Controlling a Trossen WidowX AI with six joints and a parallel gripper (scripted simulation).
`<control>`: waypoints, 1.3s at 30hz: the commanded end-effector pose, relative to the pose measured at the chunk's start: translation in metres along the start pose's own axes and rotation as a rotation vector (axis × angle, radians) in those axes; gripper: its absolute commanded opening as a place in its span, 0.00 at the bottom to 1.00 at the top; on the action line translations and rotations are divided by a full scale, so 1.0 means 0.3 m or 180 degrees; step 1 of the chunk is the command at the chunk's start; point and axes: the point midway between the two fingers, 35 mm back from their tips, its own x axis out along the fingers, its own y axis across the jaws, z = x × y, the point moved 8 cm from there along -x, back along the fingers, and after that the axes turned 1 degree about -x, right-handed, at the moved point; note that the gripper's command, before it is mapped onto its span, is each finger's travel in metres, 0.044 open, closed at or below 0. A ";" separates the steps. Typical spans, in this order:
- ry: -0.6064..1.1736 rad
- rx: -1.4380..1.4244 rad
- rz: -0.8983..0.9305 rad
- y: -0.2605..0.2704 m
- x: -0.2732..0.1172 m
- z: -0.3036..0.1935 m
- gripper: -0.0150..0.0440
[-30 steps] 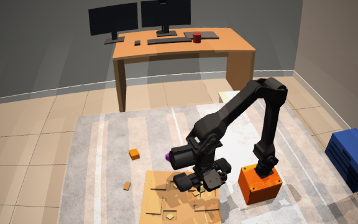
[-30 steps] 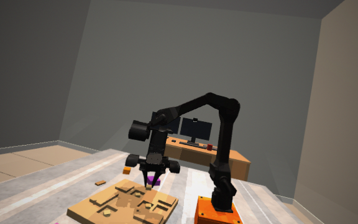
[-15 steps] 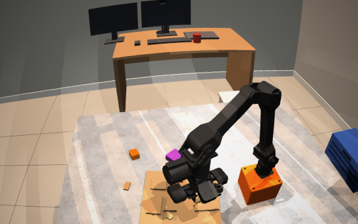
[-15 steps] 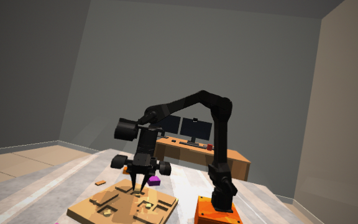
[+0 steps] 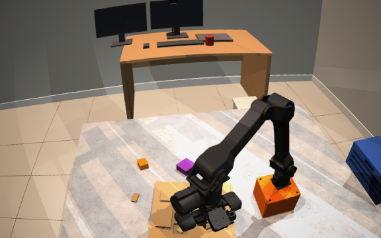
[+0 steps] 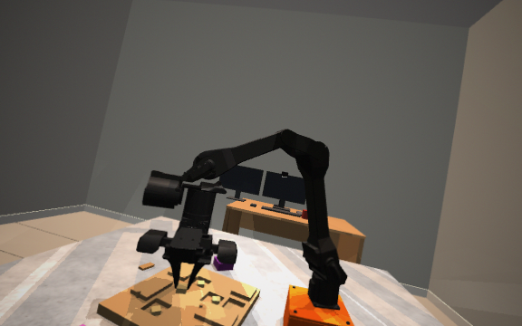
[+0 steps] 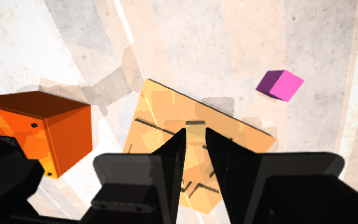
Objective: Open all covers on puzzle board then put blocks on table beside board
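Note:
My gripper (image 6: 181, 285) (image 7: 195, 131) points down over the puzzle board (image 5: 174, 186) (image 6: 116, 305) (image 7: 155, 95), shut on a small pale tan block (image 6: 181, 289) (image 7: 196, 128). In the top view the hand hides the fingertips. The block appears above the board; its exact height is hard to judge. Three pale yellow blocks show in wells: one block (image 6: 200, 282) behind the fingers, one block (image 6: 216, 299) to the right, and one block (image 6: 156, 310) at the front left. A raised cover slab (image 5: 164, 218) (image 6: 152, 288) lies on the board's left part. The arm hides much of the board in the top view.
A purple block (image 5: 185, 166) (image 6: 224, 263) lies behind the board. An orange cube (image 5: 143, 164) and a flat tan piece (image 5: 135, 198) (image 6: 146, 266) lie on the table, farther left. A magenta block (image 7: 285, 86) shows beyond the board. The arm's orange base (image 5: 278, 201) (image 7: 70, 145) stands to the right in the top view.

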 end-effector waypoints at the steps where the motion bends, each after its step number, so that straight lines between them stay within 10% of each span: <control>1: 0.0012 0.0007 0.0019 -0.022 0.008 0.040 0.39; 39: -0.0005 0.0008 0.0005 -0.113 0.126 0.279 0.39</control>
